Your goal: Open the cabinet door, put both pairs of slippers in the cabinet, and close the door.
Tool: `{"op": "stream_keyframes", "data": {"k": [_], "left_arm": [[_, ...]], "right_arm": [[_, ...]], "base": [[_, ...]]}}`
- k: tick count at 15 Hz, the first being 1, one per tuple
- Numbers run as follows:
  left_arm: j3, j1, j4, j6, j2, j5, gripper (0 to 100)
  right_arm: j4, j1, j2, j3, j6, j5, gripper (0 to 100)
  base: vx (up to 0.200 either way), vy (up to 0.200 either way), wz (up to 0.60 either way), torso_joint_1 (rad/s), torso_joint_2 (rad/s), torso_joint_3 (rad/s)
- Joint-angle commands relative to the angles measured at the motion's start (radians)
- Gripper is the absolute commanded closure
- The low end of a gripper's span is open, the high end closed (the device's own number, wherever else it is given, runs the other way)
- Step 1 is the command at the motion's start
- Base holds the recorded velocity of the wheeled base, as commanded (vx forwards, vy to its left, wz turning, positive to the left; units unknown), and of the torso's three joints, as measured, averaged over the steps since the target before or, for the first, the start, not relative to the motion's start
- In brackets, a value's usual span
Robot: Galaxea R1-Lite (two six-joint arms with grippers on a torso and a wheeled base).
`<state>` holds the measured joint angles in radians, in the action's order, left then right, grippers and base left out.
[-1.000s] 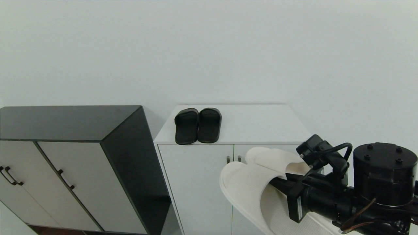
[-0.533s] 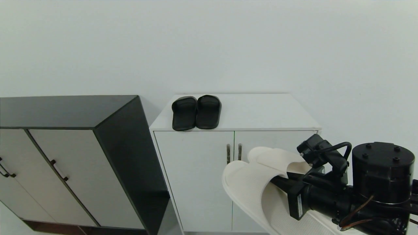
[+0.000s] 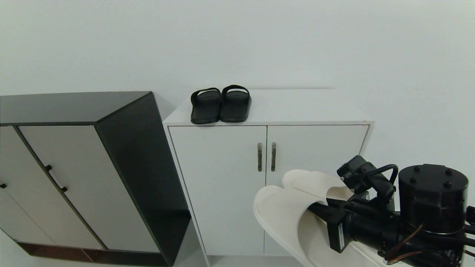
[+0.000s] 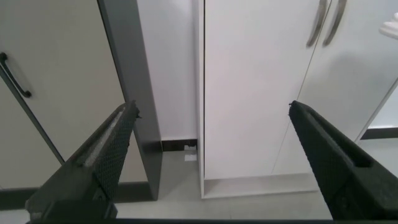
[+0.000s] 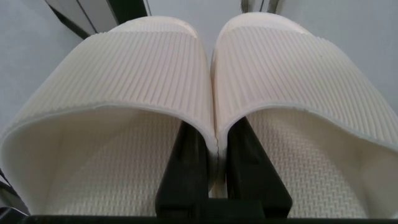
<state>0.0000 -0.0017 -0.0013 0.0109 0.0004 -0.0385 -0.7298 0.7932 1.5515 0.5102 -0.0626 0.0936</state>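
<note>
Camera lowered, likely; right claw (image 5: pixel 215 180) still grips white slippers (image 3: pixel 285 211); left claw (image 4: pixel 211 107) spread; cabinet doors (image 3: pixel 219 178) shut.

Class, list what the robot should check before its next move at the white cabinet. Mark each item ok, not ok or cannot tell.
1. Grip: right gripper shut on white slippers: ok.
2. Free arm: left gripper open, empty: ok.
3. Access: doors open: not ok, both shut.
4. Second pair: black slippers stored: not ok, on top of the cabinet.
5. Reach: handles within left gripper's range: cannot tell.
</note>
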Motion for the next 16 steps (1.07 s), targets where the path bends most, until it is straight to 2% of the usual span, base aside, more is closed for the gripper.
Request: {"op": "stream_keyframes", "data": {"k": [1,10,12,13,14,15,16], "left_arm": [[0.0,0.0,0.0,0.0,0.001,0.0,0],[0.0,0.0,0.0,0.008,0.001,-0.001,0],[0.0,0.0,-0.002,0.011,0.0,0.014,0],[-0.029,0.0,-0.005,0.02,0.012,0.023,0],[-0.126,0.0,-0.002,0.011,0.082,0.014,0],[-0.204,0.0,-0.003,-0.012,0.176,-0.015,0],[-0.239,-0.001,-0.008,-0.012,0.25,-0.06,0]], "right_arm": [[0.0,0.0,0.016,-0.002,0.0,-0.002,100],[-0.031,-0.017,0.021,-0.027,-0.002,-0.003,100],[-0.049,-0.017,0.019,-0.035,0.0,-0.003,100],[-0.054,-0.015,0.022,-0.035,-0.002,-0.003,100],[-0.056,-0.014,0.03,-0.035,0.0,-0.005,100],[-0.066,-0.014,0.038,-0.035,0.0,-0.006,100],[-0.079,-0.014,0.042,-0.035,0.0,-0.006,100]], "base": [[0.0,0.0,0.0,-0.173,0.5,0.315],[0.0,0.0,0.0,-0.13,0.47,0.335],[0.0,0.0,0.0,-0.073,0.45,0.366],[0.0,0.0,0.0,-0.046,0.43,0.383],[0.0,0.0,0.0,-0.036,0.44,0.393],[0.0,0.0,0.0,0.002,0.36,0.33],[0.0,0.0,0.0,0.012,0.09,0.061]]}}
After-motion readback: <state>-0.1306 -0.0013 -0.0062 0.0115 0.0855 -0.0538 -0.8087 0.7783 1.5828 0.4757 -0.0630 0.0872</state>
